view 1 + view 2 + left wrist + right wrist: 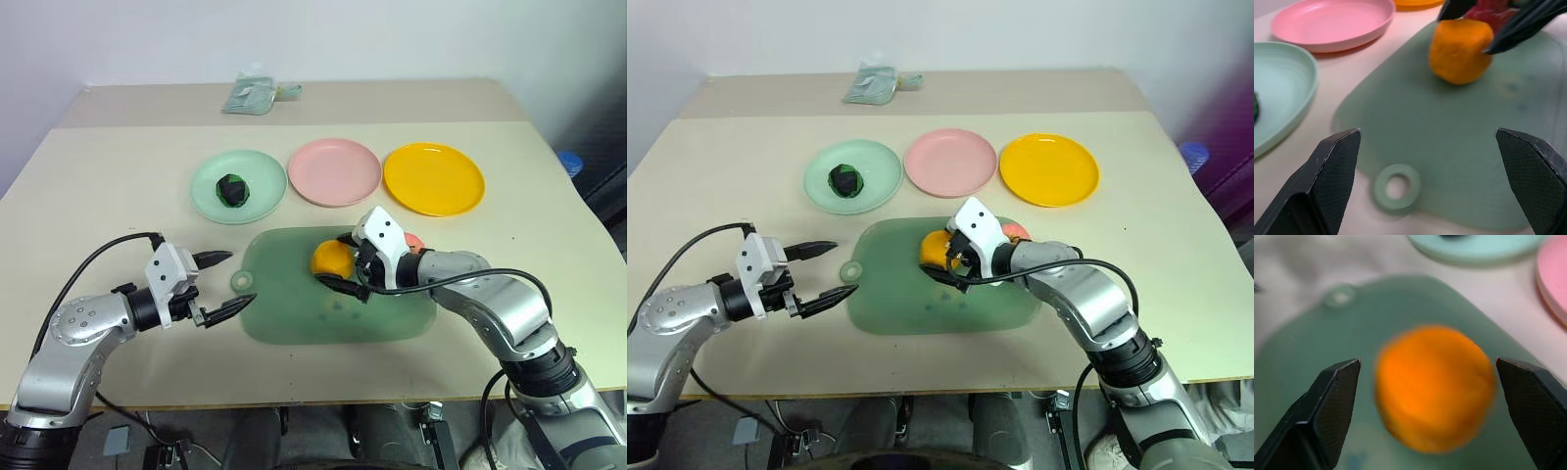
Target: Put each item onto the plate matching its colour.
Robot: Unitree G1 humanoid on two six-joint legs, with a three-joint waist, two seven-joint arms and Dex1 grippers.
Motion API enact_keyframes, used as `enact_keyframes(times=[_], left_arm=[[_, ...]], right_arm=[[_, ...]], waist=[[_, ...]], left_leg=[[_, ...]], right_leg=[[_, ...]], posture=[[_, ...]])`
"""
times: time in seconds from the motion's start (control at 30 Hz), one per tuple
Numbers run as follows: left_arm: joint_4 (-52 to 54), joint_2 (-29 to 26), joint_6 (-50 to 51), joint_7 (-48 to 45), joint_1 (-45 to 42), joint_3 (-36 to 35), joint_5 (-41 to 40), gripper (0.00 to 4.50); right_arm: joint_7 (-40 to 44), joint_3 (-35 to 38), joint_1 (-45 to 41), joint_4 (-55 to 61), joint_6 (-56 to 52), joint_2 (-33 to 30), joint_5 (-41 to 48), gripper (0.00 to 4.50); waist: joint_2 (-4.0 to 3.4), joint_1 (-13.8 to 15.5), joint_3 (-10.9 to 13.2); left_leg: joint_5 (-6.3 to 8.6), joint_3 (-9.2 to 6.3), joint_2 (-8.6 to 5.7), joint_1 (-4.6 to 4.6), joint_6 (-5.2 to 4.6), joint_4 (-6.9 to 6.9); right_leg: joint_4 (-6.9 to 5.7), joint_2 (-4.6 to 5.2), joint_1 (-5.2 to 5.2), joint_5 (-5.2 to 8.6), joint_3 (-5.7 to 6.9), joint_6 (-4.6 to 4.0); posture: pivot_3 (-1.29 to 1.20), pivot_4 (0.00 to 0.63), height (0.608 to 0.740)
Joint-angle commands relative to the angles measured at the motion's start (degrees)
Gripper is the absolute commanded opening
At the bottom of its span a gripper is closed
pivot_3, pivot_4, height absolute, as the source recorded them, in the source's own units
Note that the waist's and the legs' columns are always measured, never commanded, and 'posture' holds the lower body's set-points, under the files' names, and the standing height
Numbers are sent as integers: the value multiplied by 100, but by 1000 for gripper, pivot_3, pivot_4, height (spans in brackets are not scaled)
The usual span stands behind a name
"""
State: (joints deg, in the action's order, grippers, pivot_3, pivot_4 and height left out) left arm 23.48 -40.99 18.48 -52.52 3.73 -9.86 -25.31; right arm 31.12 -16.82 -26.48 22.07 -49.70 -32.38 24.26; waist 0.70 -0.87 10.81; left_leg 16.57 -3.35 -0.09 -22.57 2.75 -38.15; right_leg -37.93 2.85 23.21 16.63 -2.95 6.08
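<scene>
The right gripper (345, 266) is standing released, its jaws straddling the orange-yellow lump (1435, 387) on the green board (294, 313) without yet clamping. Risk, as judged: the pinkish-red apple (1016, 232) is sitting just behind the lump, so a closing finger may be nudging it off the board, and the rounded lump may be slipping sideways. The lump is looking smooth and squat. The left gripper (223, 285) is hanging released beside the board's ring tab. The dark green-and-black ball (232, 189) is resting on the mint green plate (211, 186).

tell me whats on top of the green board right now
The orange-yellow lump sits on the green board, between the open fingers of the right gripper. The red apple is mostly covered by that gripper.
</scene>
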Motion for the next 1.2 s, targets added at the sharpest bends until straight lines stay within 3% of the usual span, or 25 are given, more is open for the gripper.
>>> enact_keyframes(times=[0.03, 0.2, 0.23, 0.37, 0.5, 0.77, 0.83, 0.87, 0.9, 1.03, 1.2], left_arm=[[290, 37, 66, 84, 60, -23, -134, 4480], [347, 66, 107, 120, 69, -26, -170, 4500], [331, 71, 96, 116, 68, -35, -180, 4500], [271, 121, 32, 102, 80, -83, -267, 4500], [240, 219, -20, 103, 38, 25, -254, 4500], [123, 407, -88, 125, -203, 257, -180, 4500], [160, 430, -83, 150, -208, 285, -175, 4500], [172, 440, -89, 161, -198, 288, -177, 4500], [187, 449, -109, 166, -154, 273, -181, 4500], [204, 499, -268, 149, 163, 208, -154, 4500], [126, 485, -378, 54, 214, 235, -159, 4500]], right_arm=[[3, -101, -95, -49, 6, 81, -226, 4500], [-69, 146, -264, 81, -87, 297, -227, 2968], [-99, 288, -326, 138, -158, 334, -169, 2915], [-511, 1263, -842, 0, -554, 596, 101, 2914], [-1107, 1919, -1532, -1264, -485, 542, -314, 2914], [-1263, 1855, -2322, -4897, 1689, 335, -1435, 2914], [-990, 1860, -2386, -5165, 2097, 280, -1477, 3941], [-869, 1872, -2379, -5125, 2215, 240, -1474, 4348], [-710, 1898, -2318, -4943, 2337, 180, -1444, 4434], [634, 2205, -1329, -3104, 2591, -510, -832, 4434], [2181, 2734, 310, -1251, 1912, -1348, 435, 4434]], waist=[[-1, -6, 0], [-1, -11, 0], [-1, -10, 0], [-2, -8, 1], [-2, 2, 0], [-10, -38, 5], [-16, -104, 6], [-17, -136, 7], [-17, -159, 6], [-19, -139, 7], [-18, -4, 6]], left_leg=[[0, 0, 0, 1, 0, 1], [0, 1, 0, 1, 0, 1], [0, 1, 0, 1, 0, 1], [0, 1, 0, 0, 0, 1], [0, 1, -2, 1, 0, 1], [0, 21, -11, 1, 0, 6], [0, 28, -8, 0, 0, 10], [0, 30, -7, 1, -1, 10], [0, 29, -6, 1, -1, 11], [3, 26, -2, -2, -6, 14], [5, 12, 5, 6, -9, 9]], right_leg=[[0, -1, 0, 0, 0, 0], [0, -3, 0, 0, 0, 0], [0, -3, 1, 0, 0, 0], [0, -3, 1, 0, -1, 0], [-1, -3, 0, 0, 0, 0], [-1, -6, 8, 0, -8, -1], [-3, -11, 16, -1, -15, -1], [-5, -11, 18, -1, -18, -1], [-5, -11, 18, 0, -18, -2], [-2, -9, 19, 0, -17, -1], [17, -4, -12, 0, -7, 0]], posture=[[0, 150, 740], [0, 150, 740], [0, 150, 740], [0, 150, 740], [0, 150, 740], [0, 150, 740], [0, 150, 740], [0, 150, 740], [0, 150, 740], [0, 150, 740], [0, 150, 740]])
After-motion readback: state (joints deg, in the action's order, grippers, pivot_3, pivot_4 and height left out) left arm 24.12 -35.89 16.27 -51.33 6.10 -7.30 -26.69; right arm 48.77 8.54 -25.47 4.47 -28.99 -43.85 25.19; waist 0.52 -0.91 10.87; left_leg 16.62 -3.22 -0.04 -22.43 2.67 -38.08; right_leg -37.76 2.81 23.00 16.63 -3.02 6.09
